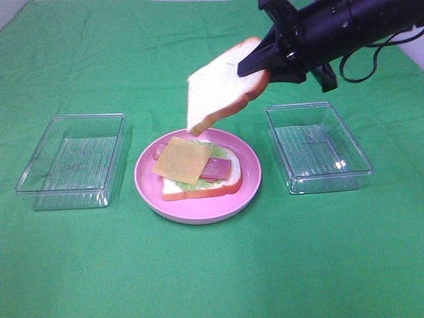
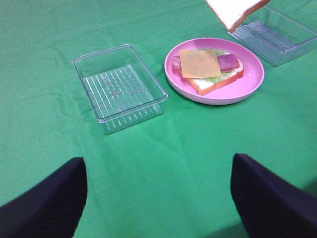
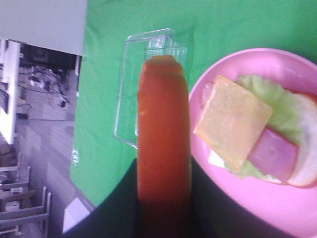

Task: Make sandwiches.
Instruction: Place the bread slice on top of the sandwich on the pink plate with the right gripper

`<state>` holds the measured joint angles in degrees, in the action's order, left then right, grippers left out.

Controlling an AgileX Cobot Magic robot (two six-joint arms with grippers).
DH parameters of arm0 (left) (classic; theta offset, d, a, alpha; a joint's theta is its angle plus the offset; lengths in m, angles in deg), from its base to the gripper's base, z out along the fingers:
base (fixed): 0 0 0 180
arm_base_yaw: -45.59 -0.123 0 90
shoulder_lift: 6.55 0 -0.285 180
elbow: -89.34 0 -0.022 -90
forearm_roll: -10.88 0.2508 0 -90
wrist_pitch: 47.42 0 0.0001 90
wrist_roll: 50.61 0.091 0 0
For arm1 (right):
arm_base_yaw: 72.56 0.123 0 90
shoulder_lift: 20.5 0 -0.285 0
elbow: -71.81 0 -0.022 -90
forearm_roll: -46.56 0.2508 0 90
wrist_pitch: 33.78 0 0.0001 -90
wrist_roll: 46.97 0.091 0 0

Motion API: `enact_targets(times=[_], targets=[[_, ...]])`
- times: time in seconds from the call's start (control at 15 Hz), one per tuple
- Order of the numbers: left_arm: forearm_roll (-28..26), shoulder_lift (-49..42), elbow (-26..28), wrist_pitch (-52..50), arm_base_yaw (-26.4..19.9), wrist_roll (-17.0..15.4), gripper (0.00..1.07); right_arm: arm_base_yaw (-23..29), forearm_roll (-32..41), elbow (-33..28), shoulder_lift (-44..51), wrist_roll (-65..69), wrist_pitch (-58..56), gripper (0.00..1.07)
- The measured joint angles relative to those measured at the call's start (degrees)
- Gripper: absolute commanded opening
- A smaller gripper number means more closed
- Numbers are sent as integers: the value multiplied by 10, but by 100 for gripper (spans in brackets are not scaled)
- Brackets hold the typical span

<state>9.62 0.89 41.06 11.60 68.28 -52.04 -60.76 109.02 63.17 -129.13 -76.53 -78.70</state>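
On the left of the high view we see a clear plastic box (image 1: 71, 160) standing on the green cloth (image 1: 212, 265), with nothing inside it that we can make out. The left gripper (image 2: 157, 196) does not appear in the high view; in its own wrist view its 2 dark fingers (image 2: 47, 203) stand wide apart above the bare cloth, and they hold nothing.

In the middle there is the pink round plate (image 1: 248, 182). On it lies the open sandwich (image 1: 199, 169): 1 bread slice at the bottom, then pale green lettuce, then the reddish bacon strip, and on top the yellow cheese square, which is turned a little against the bread.

Above the far side of the plate hangs the second bread slice (image 1: 222, 83), tilted with its lower corner pointing down toward the plate (it does not touch the sandwich). The right gripper (image 1: 265, 59) holds this slice by its upper edge, the jaws pressed together on the crust; in the right wrist view we see the orange-brown crust edge-on between the dark fingers.

To the right of the plate stands a second clear box (image 1: 318, 147), near the plate but apart from it.
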Motion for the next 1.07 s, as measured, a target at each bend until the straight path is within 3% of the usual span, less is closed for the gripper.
enact_targets(times=[0.27, 0.47, 1.07], targets=[[0, 0, 0, 0, 0, 0, 76, 12, 235, -103, -18, -148, 25, 0], [0, 0, 0, 0, 0, 0, 76, 12, 344, -113, -94, -198, -4, 0], [0, 0, 0, 0, 0, 0, 76, 43, 371, -95, -168, -233, -25, 0]])
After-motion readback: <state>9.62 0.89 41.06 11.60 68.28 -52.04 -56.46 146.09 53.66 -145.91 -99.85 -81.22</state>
